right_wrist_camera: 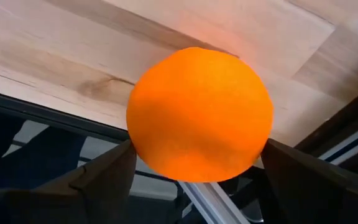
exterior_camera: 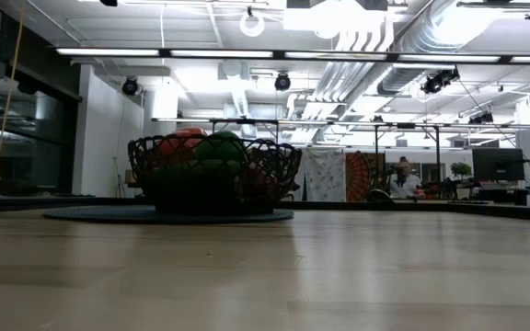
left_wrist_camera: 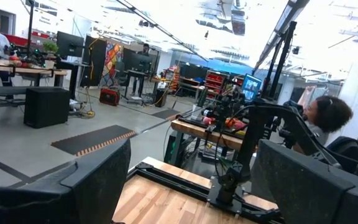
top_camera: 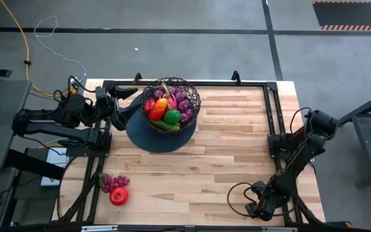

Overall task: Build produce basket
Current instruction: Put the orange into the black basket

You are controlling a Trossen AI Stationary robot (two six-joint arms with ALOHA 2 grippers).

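Right pincer grips orange at table's near-right edge.

We see a pale wooden bench carrying a flat dark round mat at its far edge, a wire basket on it, and grapes touching a red fruit at the near left

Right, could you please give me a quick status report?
Left gripper open, beside round black wire basket. Right gripper at table's near right corner, fingers against round orange fruit. Nothing in the way.
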